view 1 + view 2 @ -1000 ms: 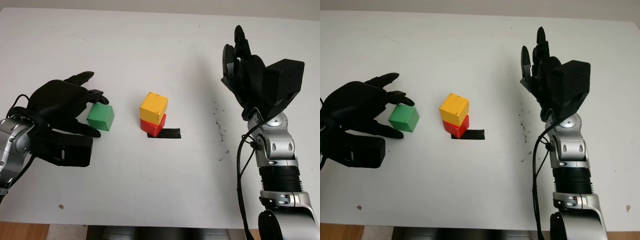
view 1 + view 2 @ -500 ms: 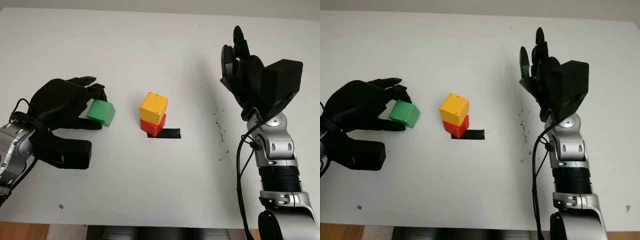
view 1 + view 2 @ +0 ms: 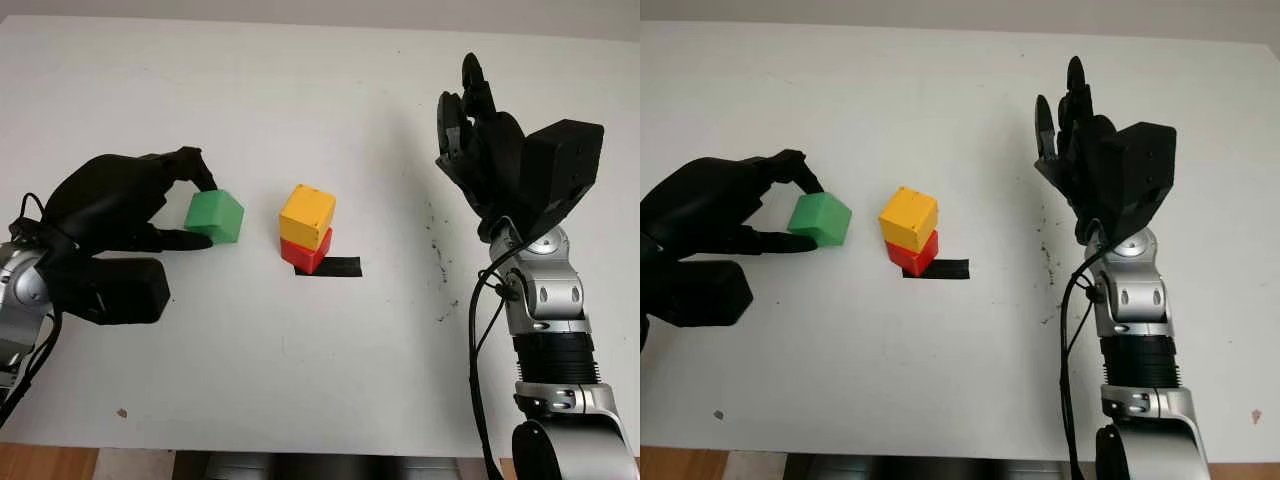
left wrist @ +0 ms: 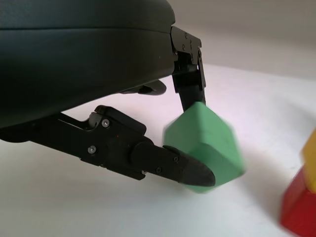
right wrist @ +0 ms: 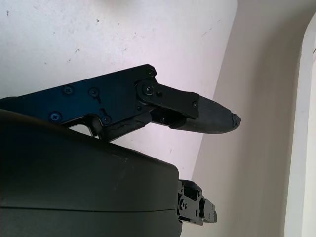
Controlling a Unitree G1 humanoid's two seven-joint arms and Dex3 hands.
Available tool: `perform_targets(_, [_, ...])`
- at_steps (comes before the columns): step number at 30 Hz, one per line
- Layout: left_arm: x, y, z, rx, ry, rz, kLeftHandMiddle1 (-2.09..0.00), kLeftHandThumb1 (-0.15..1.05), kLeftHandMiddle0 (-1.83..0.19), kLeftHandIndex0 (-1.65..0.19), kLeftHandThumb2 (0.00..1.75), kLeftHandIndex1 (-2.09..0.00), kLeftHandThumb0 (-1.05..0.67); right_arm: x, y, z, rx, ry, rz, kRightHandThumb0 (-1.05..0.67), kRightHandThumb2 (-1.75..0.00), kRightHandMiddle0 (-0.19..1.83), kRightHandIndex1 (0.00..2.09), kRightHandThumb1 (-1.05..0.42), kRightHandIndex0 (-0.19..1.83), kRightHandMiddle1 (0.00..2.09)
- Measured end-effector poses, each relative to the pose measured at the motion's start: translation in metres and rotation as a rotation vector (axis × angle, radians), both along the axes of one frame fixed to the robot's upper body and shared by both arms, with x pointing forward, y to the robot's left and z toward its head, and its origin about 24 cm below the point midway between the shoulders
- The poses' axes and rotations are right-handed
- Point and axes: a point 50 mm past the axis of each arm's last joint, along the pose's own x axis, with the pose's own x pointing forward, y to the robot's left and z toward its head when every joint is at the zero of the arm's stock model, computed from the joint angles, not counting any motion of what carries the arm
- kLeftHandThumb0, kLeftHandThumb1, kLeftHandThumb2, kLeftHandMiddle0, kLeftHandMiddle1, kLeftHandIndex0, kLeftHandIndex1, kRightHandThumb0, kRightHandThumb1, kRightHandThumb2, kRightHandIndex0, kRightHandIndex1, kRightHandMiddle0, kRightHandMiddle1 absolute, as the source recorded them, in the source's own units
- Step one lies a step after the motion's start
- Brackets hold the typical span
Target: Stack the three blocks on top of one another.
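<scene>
While the left hand [image 3: 125,205] at mid-left of the left eye view pinches the green block [image 3: 214,216], a yellow block [image 3: 306,212] sits on a red block [image 3: 304,251] at centre. Upper right, the right hand [image 3: 490,150] holds nothing. Closer, the left wrist view shows fingertips [image 4: 195,173] clamping the tilted green block.

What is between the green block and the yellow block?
Nothing, just bare white table in the left eye view. The left hand holds the green block beside the yellow block.

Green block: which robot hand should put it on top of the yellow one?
The left robot hand. It already pinches the green block, just beside the yellow block sitting on the red block. The right robot hand is open, farther away.
</scene>
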Motion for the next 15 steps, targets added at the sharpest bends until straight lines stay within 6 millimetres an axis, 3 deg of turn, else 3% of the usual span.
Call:
perform_targets(6, [0.001,0.002,0.013,-0.22,0.002,-0.052,-0.04,1.05,-0.26,-0.21,0.26,-1.63,-0.45,0.0,0.0,0.0,-0.002,-0.009,-0.005,-0.52,-0.59,-0.15,0.06,-1.05,-0.12,0.05])
perform_targets(10, [0.004,0.002,0.009,-0.366,0.058,-0.047,-0.03,1.05,-0.22,-0.25,0.24,-1.62,-0.46,-0.001,0.001,-0.002,-0.001,-0.001,0.008,-0.51,-0.59,-0.15,0.06,-1.05,-0.13,0.05])
perform_targets(15, [0.003,-0.001,0.012,-0.425,0.036,-0.067,-0.05,1.05,-0.22,-0.22,0.25,-1.66,-0.45,-0.001,0.001,-0.004,0.001,0.009,0.017,-0.52,-0.57,-0.15,0.05,-1.05,-0.15,0.05])
